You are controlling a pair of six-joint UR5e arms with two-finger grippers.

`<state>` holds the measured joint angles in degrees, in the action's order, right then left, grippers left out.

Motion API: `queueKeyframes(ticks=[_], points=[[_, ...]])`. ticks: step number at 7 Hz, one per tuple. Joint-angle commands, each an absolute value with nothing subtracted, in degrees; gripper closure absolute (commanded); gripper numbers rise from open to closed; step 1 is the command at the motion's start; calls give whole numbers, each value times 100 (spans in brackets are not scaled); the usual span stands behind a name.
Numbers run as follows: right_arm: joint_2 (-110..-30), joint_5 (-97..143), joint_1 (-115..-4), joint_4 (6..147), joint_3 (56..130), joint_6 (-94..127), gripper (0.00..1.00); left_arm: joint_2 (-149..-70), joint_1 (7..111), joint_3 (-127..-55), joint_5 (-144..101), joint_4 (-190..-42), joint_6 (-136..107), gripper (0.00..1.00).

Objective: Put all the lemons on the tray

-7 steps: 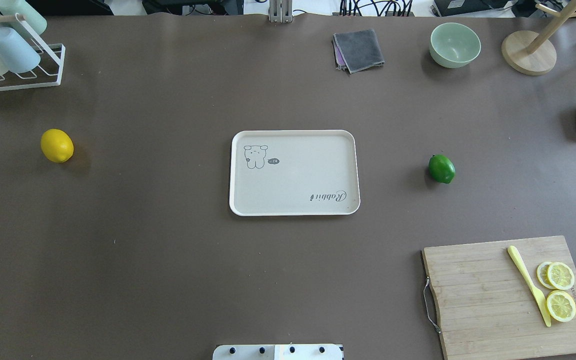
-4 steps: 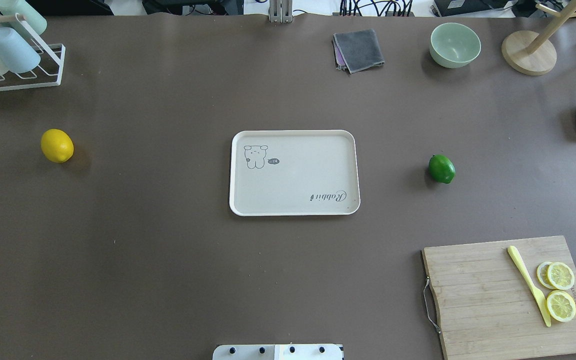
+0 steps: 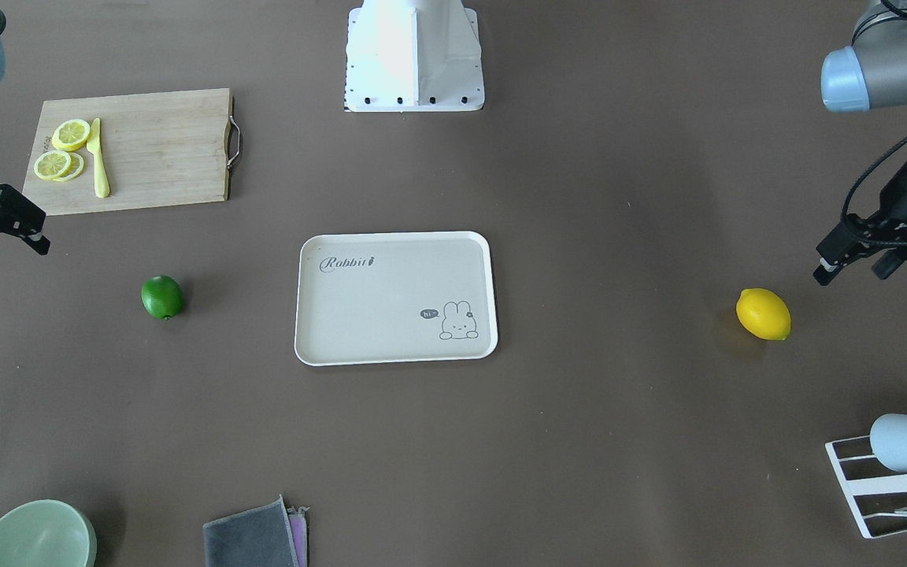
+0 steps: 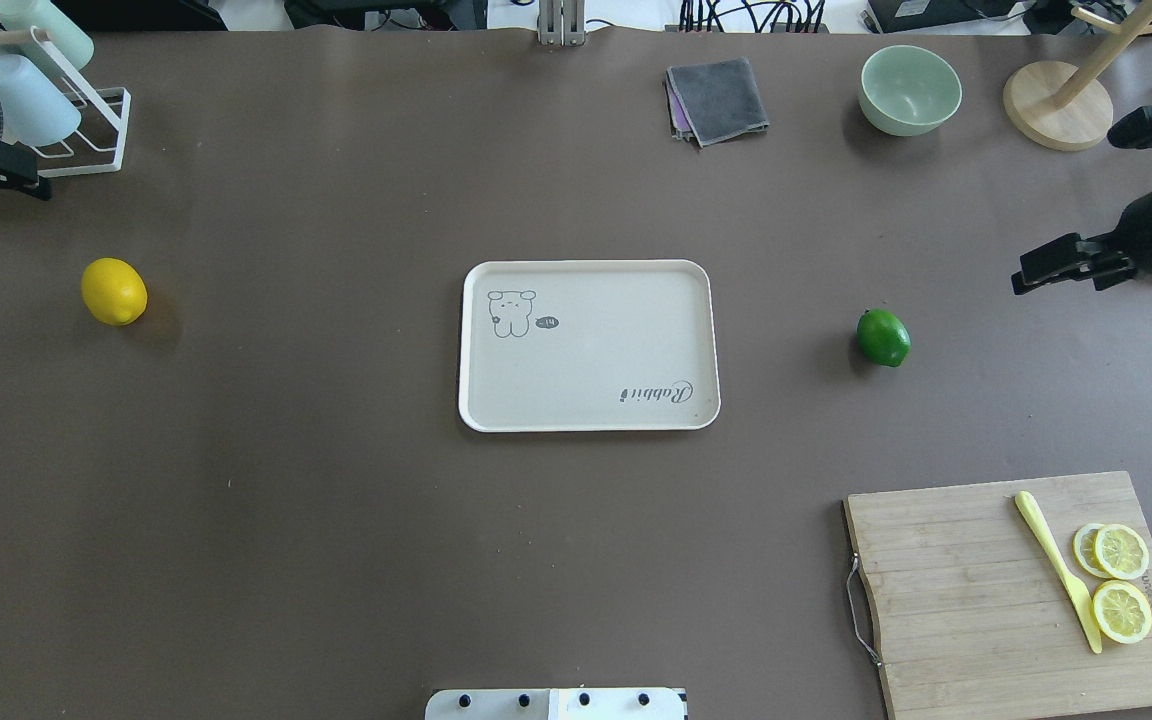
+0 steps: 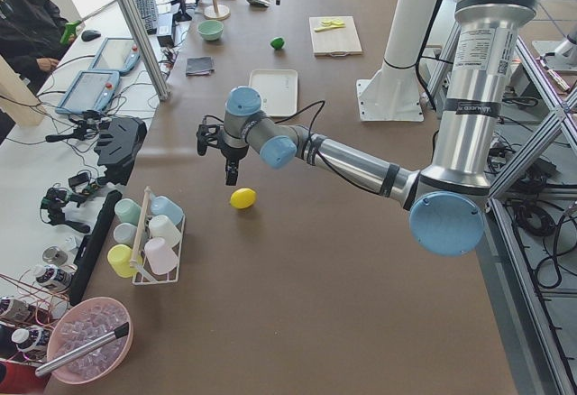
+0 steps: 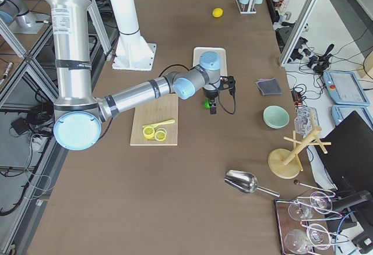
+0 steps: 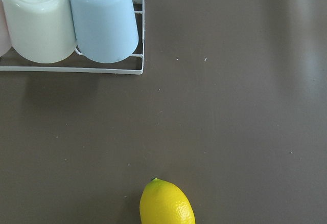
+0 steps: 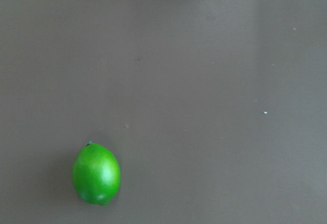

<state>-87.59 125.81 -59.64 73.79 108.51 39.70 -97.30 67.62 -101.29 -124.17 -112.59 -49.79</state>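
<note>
The yellow lemon (image 4: 114, 291) lies on the table, left of the tray (image 4: 626, 345); it also shows low in the left wrist view (image 7: 167, 203). The green lemon (image 4: 883, 337) lies right of the tray and shows in the right wrist view (image 8: 96, 174). The tray holds nothing. My left gripper (image 3: 853, 268) is open and empty in the air, beyond the yellow lemon (image 3: 763, 313) by the cup rack. My right gripper (image 4: 1064, 272) is open and empty, up and to the right of the green lemon.
A wooden cutting board (image 4: 966, 600) with lemon slices (image 4: 1121, 580) and a yellow knife lies at the near right. A cup rack (image 4: 36, 110) stands far left. A grey cloth (image 4: 718, 100), a green bowl (image 4: 910, 90) and a wooden stand (image 4: 1056, 105) line the far edge.
Both arms have come into the overhead view: the left one from the left edge by the cup rack, then the right one from the right edge. The lemons and tray have not moved.
</note>
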Motion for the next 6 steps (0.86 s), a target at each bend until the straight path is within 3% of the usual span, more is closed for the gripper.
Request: queueKeyframes(ticks=[1,3,6], points=[[-8317,12035,-5049,7339,10759,4052,1,-9738,6750,-10134,-12410,-11259,-4975,2],[-7754,11630,-4703,7321,10128,3956,2,-9773,6759,-10116,-12410,-11259,-4957,2],[-7778,11610,-4676,6988,9626,3498,2,-9782,6750,-10107,-12410,-11259,-4948,2]])
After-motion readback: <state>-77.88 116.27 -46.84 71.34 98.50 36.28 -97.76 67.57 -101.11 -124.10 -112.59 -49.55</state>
